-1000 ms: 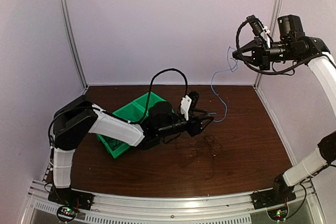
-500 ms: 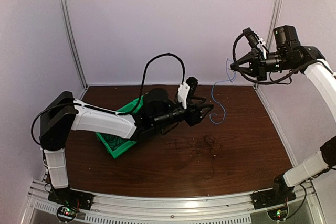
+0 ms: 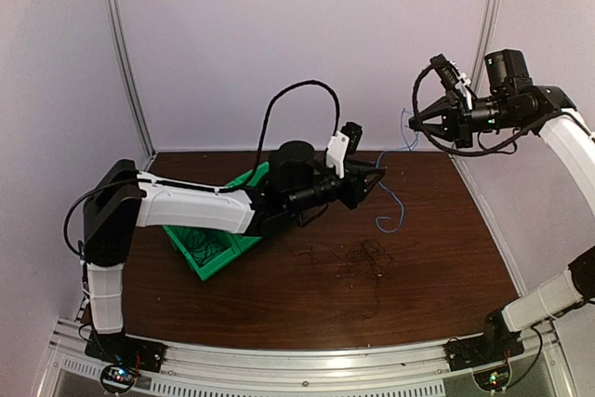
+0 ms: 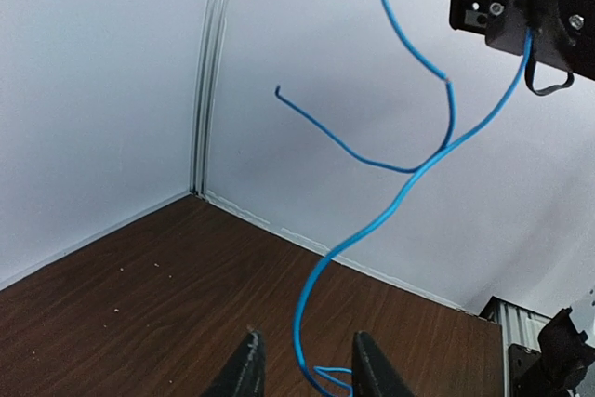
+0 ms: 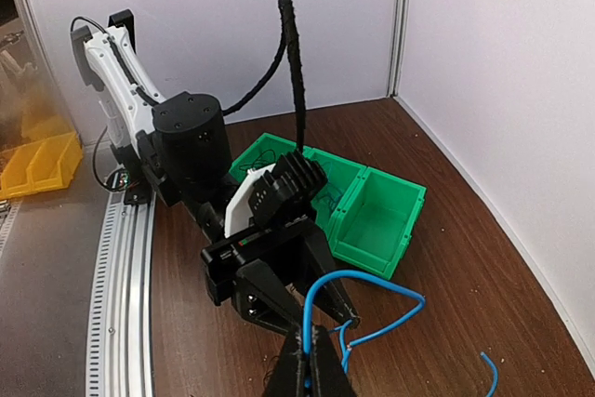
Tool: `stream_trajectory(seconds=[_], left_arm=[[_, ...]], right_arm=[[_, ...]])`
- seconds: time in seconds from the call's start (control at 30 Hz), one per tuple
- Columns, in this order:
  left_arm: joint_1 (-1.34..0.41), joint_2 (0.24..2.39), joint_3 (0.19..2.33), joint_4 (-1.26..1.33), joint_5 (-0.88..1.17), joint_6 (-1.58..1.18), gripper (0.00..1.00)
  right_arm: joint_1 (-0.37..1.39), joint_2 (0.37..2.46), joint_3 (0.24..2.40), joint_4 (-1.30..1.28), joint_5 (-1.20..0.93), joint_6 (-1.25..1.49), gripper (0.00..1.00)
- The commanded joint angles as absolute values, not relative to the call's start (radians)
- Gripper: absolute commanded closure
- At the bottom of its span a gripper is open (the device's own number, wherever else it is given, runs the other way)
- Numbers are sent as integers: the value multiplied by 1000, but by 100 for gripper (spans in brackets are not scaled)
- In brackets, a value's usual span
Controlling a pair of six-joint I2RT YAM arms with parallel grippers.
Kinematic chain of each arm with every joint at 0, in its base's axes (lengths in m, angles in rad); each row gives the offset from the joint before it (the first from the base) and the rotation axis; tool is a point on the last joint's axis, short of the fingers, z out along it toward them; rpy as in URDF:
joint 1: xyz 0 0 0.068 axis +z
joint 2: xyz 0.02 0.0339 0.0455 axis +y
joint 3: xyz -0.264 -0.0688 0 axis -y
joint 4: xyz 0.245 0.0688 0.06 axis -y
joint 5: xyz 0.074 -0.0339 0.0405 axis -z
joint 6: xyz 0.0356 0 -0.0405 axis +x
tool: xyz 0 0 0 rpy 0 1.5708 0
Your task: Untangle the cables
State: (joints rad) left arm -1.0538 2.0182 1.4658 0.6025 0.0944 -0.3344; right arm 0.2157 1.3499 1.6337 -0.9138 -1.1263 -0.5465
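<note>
Your blue cable [image 4: 420, 171] is thin, light and limp, with a few kinks that hold their bend. It would likely slip through a loose pinch and whip about under a sharp tug, so take it on the plain run low down, clear of the looping free end. It hangs in the air over the far right of the tabletop [image 3: 446, 258], its long axis running steeply from the right gripper [image 5: 311, 360] down to a curl near the wood. That gripper's fingers are clenched on the upper end. The left gripper [image 4: 307, 377] has its fingers [image 4: 244, 374] apart on either side of the lower run, not touching it. The black cables [image 3: 358, 262] lie tangled on the tabletop nearer you; whether the blue one joins them is too fine to tell.
</note>
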Motion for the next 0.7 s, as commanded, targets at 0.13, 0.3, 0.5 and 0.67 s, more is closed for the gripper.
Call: stream_trajectory(seconds=[0.13, 0.3, 0.5, 0.67], left_arm=[[-1056, 2039, 1505, 601, 159, -313, 86], [-1054, 2039, 1500, 606, 159, -305, 94], [-1055, 2026, 1486, 611, 158, -303, 100], [-1052, 1972, 1461, 586, 110, -283, 100]], right_arm=[[224, 1318, 1577, -867, -1141, -524, 98], [228, 1316, 1557, -841, -1152, -502, 98], [230, 1317, 1542, -823, -1152, -488, 98], [229, 1318, 1501, -781, -1134, -446, 72]])
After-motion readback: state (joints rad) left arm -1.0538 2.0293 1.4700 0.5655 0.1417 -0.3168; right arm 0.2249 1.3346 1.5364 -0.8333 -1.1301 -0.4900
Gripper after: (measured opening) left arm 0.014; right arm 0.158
